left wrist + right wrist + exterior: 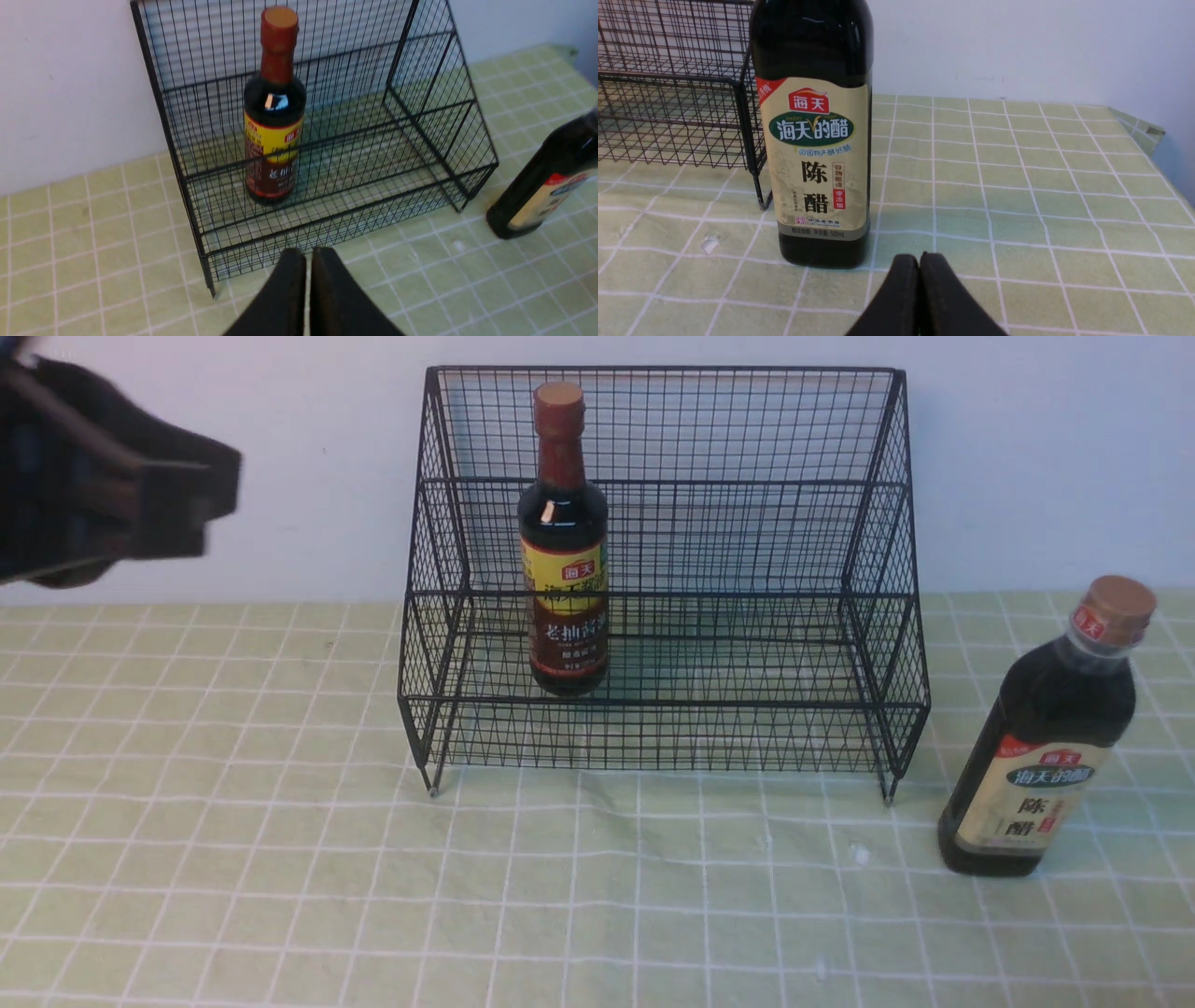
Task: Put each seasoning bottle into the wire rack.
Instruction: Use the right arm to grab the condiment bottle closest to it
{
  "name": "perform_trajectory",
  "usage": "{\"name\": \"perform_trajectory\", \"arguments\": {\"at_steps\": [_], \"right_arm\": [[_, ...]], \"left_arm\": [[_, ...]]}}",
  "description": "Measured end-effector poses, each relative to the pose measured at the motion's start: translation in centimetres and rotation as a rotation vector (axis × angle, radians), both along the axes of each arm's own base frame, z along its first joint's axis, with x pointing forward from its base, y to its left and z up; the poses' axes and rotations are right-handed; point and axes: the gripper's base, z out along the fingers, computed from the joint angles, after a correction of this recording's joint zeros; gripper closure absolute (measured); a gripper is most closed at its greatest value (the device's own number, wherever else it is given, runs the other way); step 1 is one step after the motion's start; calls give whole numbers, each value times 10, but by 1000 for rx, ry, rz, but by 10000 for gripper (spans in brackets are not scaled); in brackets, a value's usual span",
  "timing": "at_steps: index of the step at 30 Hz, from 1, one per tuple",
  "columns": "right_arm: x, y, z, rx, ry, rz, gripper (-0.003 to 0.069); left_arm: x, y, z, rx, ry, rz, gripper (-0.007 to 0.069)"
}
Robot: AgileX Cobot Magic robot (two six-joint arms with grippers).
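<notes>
With the slim bottle (pixel 569 532) inside the wire rack (pixel 663 703), placement of the larger bottle (pixel 1036 747), at right on the table (pixel 280 896), appears pending; open the right jaws first, both pairs being closed and empty.

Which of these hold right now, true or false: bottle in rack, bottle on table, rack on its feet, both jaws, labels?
1. The bottle with the yellow and brown label stands in the rack. True.
2. The bottle with the cream label is in the rack too. False: it stands on the table, to the right of the rack.
3. The rack lies on its back. False: it stands upright on its feet.
4. The left jaws are closed and hold nothing. True.
5. The right jaws are clamped on the cream-label bottle. False: they are closed, empty, in front of it.
6. Both bottles have brownish caps. True.
</notes>
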Motion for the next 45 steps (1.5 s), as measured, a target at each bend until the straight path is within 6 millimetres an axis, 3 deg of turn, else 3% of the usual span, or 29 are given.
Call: {"name": "perform_trajectory", "arguments": {"at_steps": [4,11,17,22,27,28,32,35,40,45], "right_arm": [[0,0,0,0,0,0,673],[0,0,0,0,0,0,673],[0,0,0,0,0,0,673],[0,0,0,0,0,0,673],[0,0,0,0,0,-2,673],[0,0,0,0,0,-3,673],[0,0,0,0,0,-4,673],[0,0,0,0,0,-4,673],[0,0,0,0,0,-4,673],[0,0,0,0,0,-4,673]], "left_arm": [[-26,15,2,-34,-55,0,621],[-54,32,12,-79,-135,0,621],[-63,39,14,-37,-194,-10,621],[-67,41,1,15,-260,-44,621],[-74,50,-42,19,-371,32,621],[-76,54,-68,10,-402,96,621],[-78,62,-119,16,-424,221,621],[-82,69,-177,42,-406,330,621],[-84,71,-241,62,-337,366,621],[-81,71,-272,79,-253,363,621]]}}
